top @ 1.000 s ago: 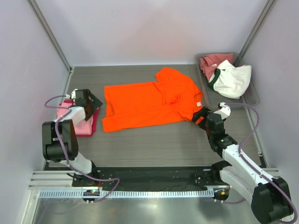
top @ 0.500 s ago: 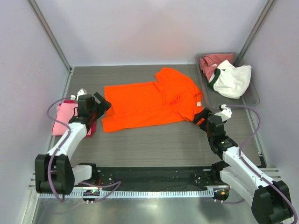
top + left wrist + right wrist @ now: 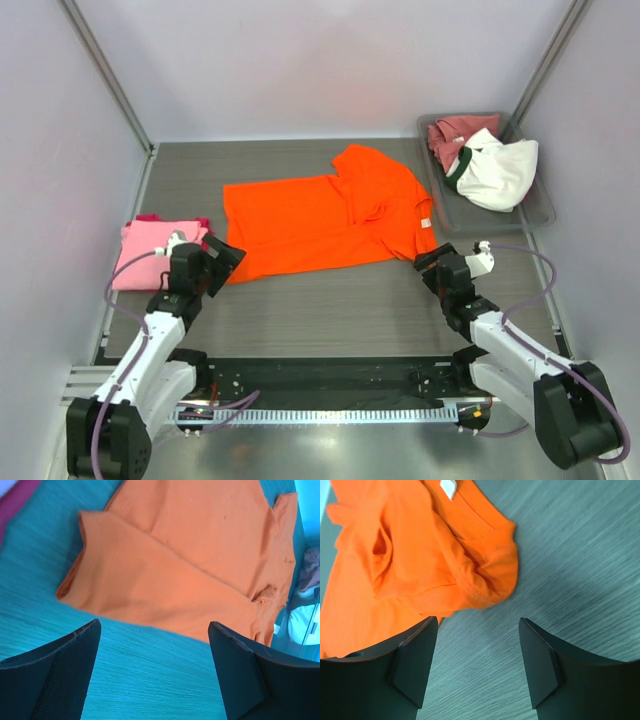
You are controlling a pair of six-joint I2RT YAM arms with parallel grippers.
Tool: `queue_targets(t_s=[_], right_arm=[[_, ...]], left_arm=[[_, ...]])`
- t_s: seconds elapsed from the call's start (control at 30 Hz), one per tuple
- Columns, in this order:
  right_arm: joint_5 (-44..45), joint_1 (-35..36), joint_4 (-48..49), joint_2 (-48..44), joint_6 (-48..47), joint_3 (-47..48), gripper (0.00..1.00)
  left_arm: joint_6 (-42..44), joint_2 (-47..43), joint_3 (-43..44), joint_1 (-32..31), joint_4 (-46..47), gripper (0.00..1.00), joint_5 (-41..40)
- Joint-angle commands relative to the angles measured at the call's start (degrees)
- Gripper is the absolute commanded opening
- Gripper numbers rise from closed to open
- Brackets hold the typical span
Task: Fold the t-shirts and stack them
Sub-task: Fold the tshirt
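Flanking the orange t-shirt [image 3: 325, 222], left gripper [image 3: 222, 260] and right gripper [image 3: 430, 262] gape empty; shallow pinches could bunch it.

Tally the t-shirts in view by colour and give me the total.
Orange t-shirt: 1
Light pink t-shirt: 1
Magenta t-shirt: 1, only an edge showing from under the light pink one
Dusty rose-red t-shirt: 1
White t-shirt with green collar: 1
Total: 5
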Motion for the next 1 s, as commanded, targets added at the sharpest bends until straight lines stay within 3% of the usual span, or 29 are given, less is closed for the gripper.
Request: queue_targets(t_s=[0.0, 0.17, 0.5, 0.83, 0.97], right_arm=[[-0.05, 0.06, 4.28, 3.89, 7.41, 2.01, 0.71], [-0.22, 0.32, 6.56, 6.1, 11.71, 1.67, 0.65], [1.26, 1.2, 8.85, 12.08, 12.25, 4.65, 0.66], [3.38, 1.29, 9.73, 12.34, 10.14, 4.74, 0.62], [3.38, 1.2, 10.69, 12.78, 10.14, 4.21, 0.59]], left_arm=[[-6.35, -2.21, -2.01, -2.83, 0.65, 0.88, -5.62], [-11.01, -2.04, -6.23, -5.03, 4.78, 0.87, -8.79], [-16.47, 6.56, -8.61, -8.29, 12.16, 0.82, -15.39], [-17.7, 10.87, -8.87, -9.17, 15.77, 0.52, -21.19], [-18.58, 15.25, -8.35, -9.52, 18.05, 0.44, -21.28]])
